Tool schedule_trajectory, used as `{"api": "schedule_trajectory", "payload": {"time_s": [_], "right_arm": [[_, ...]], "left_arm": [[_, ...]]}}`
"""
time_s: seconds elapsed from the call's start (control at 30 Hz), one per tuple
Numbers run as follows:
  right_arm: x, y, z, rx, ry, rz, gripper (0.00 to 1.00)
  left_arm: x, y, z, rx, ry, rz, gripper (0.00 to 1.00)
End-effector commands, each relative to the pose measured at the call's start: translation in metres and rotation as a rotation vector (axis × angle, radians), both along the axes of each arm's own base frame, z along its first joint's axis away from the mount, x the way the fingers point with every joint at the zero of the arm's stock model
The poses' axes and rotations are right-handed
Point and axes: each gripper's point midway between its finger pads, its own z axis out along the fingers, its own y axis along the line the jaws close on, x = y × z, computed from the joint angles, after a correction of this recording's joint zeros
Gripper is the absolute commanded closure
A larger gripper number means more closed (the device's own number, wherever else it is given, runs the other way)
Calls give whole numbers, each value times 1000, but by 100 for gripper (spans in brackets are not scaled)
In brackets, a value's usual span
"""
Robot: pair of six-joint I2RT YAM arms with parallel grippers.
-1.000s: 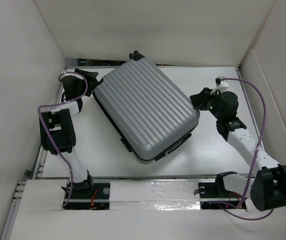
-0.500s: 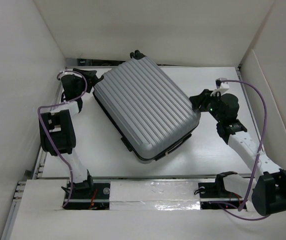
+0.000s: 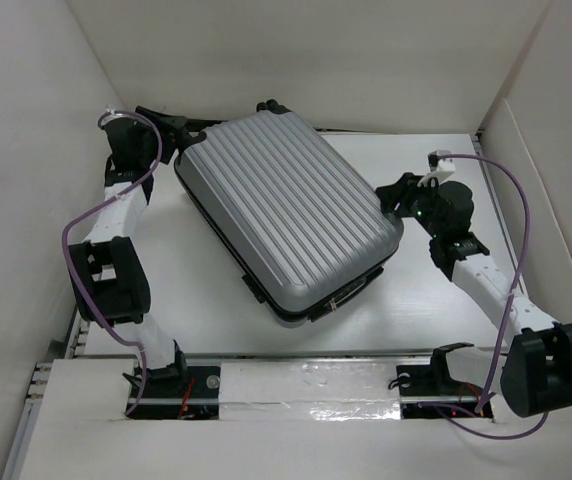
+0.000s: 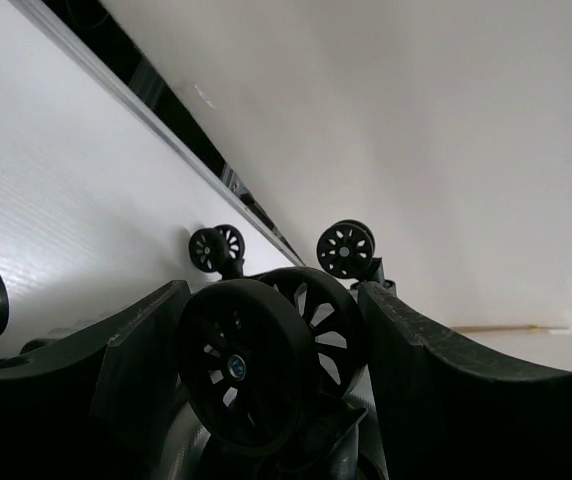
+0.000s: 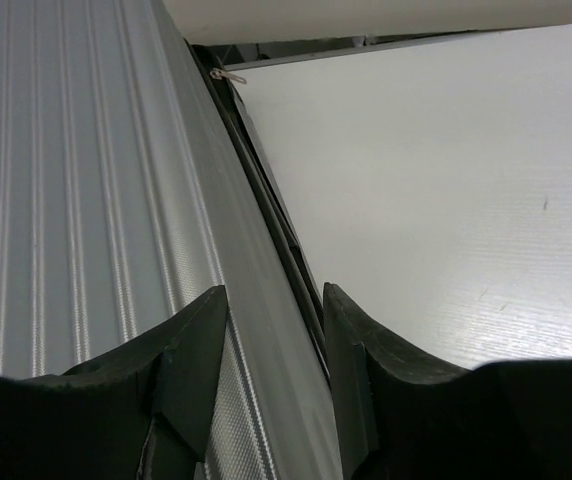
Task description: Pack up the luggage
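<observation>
The luggage (image 3: 286, 215) is a shut silver ribbed suitcase lying slantwise on the white table (image 3: 196, 290). My left gripper (image 3: 171, 128) is at its far left corner. In the left wrist view a black twin spinner wheel (image 4: 256, 365) fills the space between the fingers of that gripper (image 4: 274, 300), which are shut on it. My right gripper (image 3: 394, 205) is at the suitcase's right edge. In the right wrist view that gripper (image 5: 276, 295) straddles the shell's rim (image 5: 266, 330): one finger lies on the ribbed top (image 5: 86, 180), the other beside the dark seam.
Two more spinner wheels (image 4: 346, 248) (image 4: 214, 248) stand beyond the held one, close to the back wall. White walls (image 3: 36, 150) enclose the table on the left, back and right. Bare table (image 5: 436, 180) lies right of the suitcase.
My left gripper has closed on the wheel and moved up. The suitcase's far left corner shifted with it. The right gripper has stayed at the right edge.
</observation>
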Motion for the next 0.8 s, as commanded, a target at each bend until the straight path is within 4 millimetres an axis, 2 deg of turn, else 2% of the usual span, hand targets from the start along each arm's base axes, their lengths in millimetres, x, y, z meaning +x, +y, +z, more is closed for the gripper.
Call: {"api": "schedule_trajectory", "payload": {"time_s": [0.0, 0.03, 0.1, 0.13, 0.17, 0.2, 0.23, 0.3, 0.33, 0.37, 0.5, 0.67, 0.7, 0.73, 0.77], "right_arm": [[-12, 22, -30, -44, 106, 97, 48], [-13, 25, -31, -48, 111, 105, 48], [-12, 23, -33, -57, 121, 92, 45], [-11, 22, -33, -60, 123, 88, 45], [-10, 20, -33, -63, 123, 76, 43], [-10, 20, -33, -66, 127, 74, 43], [-9, 19, -32, -65, 127, 72, 43], [-9, 18, -33, -74, 136, 63, 38], [-8, 17, -35, -76, 140, 60, 38], [-7, 16, -35, -78, 141, 56, 36], [-9, 14, -38, -89, 153, 44, 30], [-10, 7, -29, -93, 134, 12, 19], [-12, 6, -29, -94, 138, 6, 19], [-13, 5, -27, -93, 137, 1, 19], [-14, 4, -23, -90, 128, -3, 19]], "left_arm": [[-18, -25, 86, 15, -159, -103, 100], [-21, -27, 86, 13, -151, -115, 100], [-26, -17, 81, 14, -127, -104, 100], [-31, -18, 68, 11, -99, -106, 100], [-36, -11, 68, 16, -103, -88, 100], [-39, -5, 60, 18, -87, -72, 100], [-43, -5, 43, 12, -53, -74, 100], [-48, -7, 34, 3, -43, -75, 100], [-51, -7, 19, -2, -16, -69, 100], [-53, -7, 19, -2, -22, -67, 100], [-53, 3, -2, 38, 37, -23, 100], [-55, 13, -30, 73, 97, 28, 100], [-55, 14, -35, 76, 100, 32, 96], [-56, 17, -45, 82, 122, 49, 86], [-56, 19, -51, 96, 134, 55, 53]]}}
